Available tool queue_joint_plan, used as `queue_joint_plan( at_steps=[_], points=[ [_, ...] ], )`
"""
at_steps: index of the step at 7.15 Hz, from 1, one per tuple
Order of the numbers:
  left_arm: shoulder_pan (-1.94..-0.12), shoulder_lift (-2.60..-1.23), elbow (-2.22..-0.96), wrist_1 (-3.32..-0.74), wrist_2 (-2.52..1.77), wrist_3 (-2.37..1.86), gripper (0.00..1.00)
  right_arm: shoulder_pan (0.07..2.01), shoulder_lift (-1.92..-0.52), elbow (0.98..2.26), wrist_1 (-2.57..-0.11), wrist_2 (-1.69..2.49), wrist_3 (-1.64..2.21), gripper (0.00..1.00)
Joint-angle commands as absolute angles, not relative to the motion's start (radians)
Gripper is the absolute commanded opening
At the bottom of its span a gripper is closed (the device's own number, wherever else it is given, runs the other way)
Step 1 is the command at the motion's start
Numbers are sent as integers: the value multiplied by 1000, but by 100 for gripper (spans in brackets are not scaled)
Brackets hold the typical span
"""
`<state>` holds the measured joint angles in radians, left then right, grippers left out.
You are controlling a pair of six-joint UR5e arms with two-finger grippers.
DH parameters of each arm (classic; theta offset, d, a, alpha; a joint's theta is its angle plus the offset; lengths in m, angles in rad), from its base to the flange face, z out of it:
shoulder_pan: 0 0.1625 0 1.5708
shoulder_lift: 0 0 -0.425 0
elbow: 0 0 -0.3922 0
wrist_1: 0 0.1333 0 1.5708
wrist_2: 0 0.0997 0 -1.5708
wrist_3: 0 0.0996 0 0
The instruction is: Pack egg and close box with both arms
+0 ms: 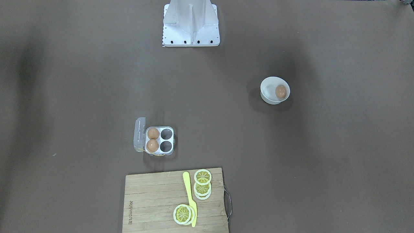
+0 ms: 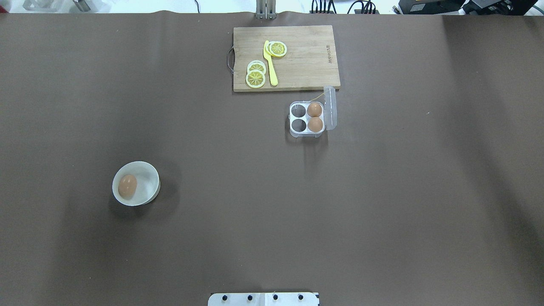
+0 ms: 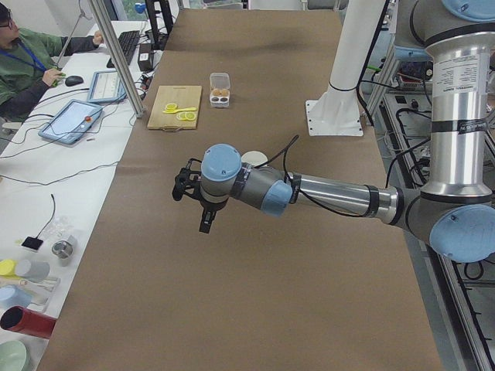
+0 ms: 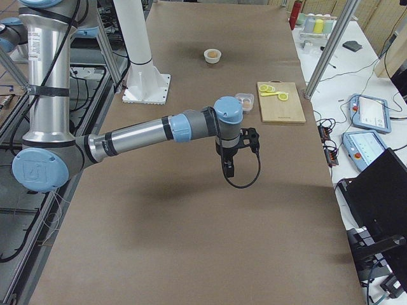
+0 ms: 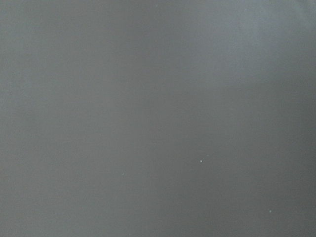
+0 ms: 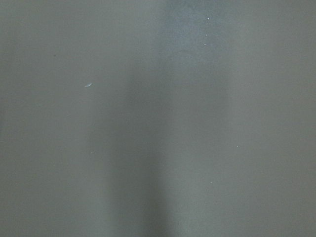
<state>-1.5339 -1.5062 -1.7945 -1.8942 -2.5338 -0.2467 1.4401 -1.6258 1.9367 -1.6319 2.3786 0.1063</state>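
Note:
The egg (image 1: 280, 91) (image 2: 127, 185) lies in a round white bowl (image 1: 267, 96) (image 2: 151, 173). The box (image 1: 170, 140) (image 2: 307, 132) stands open, its clear lid (image 1: 139, 134) (image 2: 330, 102) upright, with two brown eggs (image 1: 152, 133) (image 1: 152, 145) in the cells by the lid and two cells bare. The left gripper (image 3: 206, 222) and the right gripper (image 4: 229, 170) show only in the side views, hanging above bare table far from egg and box; I cannot tell whether they are open or shut. Both wrist views show only table surface.
A wooden cutting board (image 1: 148, 207) (image 2: 306, 63) with lemon slices (image 1: 202, 177) and a yellow knife (image 1: 190, 197) lies just beyond the box. The robot's white base (image 1: 190, 24) stands at the table's near edge. Operators' tablets (image 3: 71, 120) sit on a side desk.

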Motion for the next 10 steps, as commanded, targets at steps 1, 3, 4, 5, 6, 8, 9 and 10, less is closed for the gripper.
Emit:
queue_joint_plan(
  at_steps=[1,3,4,5,6,8,9,10],
  points=[
    [-1532,-1517,-1755,-2006,-2553,-279,99,1439,-1620,1940,-1622,2388,101,100],
    [-1532,-1516,-1750,-2040,-2493,-265,99,1402,-1624,1931,-1505,2390,130,100],
    [-1519,-1517,-1758,-2054,-2500,-291,99,1355,-1620,1933,-1502,2387,174,100],
    [-1428,-1554,-1756,-2045,-2494,-342,99,1300,-1590,1933,-1497,2379,258,100],
    [-1381,-1562,-1762,-2052,-2490,-450,98,1263,-1551,1936,-1496,2376,352,100],
    [-1254,-1606,-1808,-2052,-2482,-636,98,1156,-1472,1942,-1496,2326,547,100],
    [-1205,-1615,-1831,-2052,-2479,-685,98,1091,-1435,1942,-1496,2272,637,100],
    [-1150,-1615,-1854,-2052,-2473,-728,98,1041,-1408,1941,-1496,2240,699,100]
  ],
)
